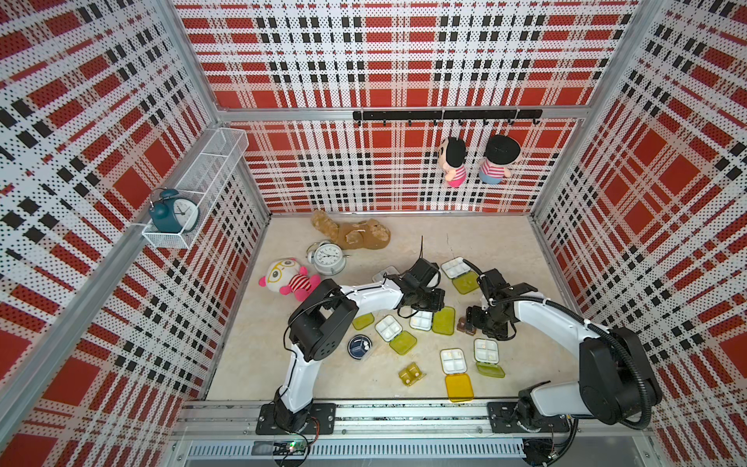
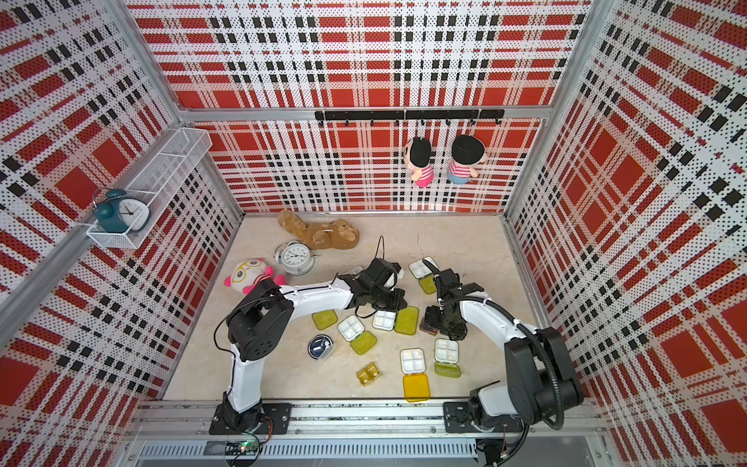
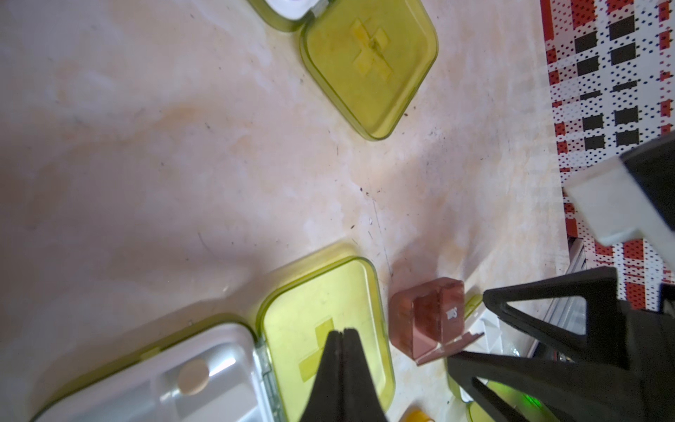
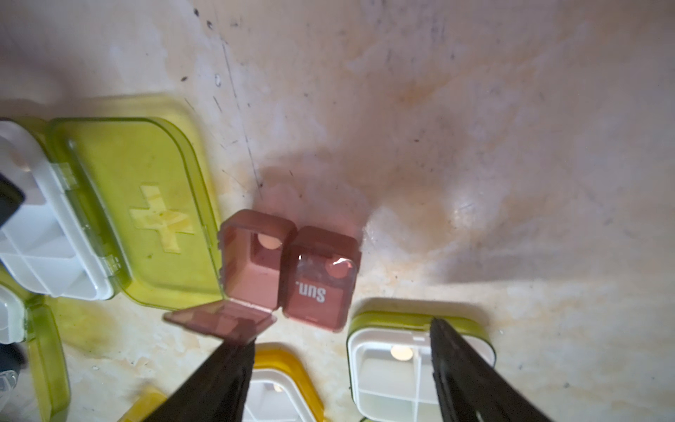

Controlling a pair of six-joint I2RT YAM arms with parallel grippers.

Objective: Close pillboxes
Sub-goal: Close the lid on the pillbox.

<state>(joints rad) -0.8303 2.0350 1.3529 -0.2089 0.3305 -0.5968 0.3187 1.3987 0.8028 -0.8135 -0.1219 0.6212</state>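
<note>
Several open pillboxes lie on the table in both top views. The middle one has a white tray [image 1: 421, 320] and a green lid [image 3: 321, 329] lying flat. My left gripper [image 3: 342, 334] is shut with nothing in it, its tips just above that lid. To the right stands a small brown pillbox [image 4: 321, 288] marked "Sun."; its neighbouring cell [image 4: 252, 266] is open, with its flap [image 4: 219, 319] folded down. My right gripper [image 4: 336, 332] is open around the brown box's near side, and one fingertip [image 4: 237, 350] is at the flap. An orange-lidded box [image 1: 459, 387] lies in front.
More open boxes lie around: one at the back right [image 1: 453, 267], one left of the middle [image 1: 388, 326], one front right [image 1: 486, 350]. There is also an amber box [image 1: 411, 374] and a round navy one [image 1: 359, 347]. A white alarm clock [image 1: 329, 256] and plush toys [image 1: 289, 279] lie back left.
</note>
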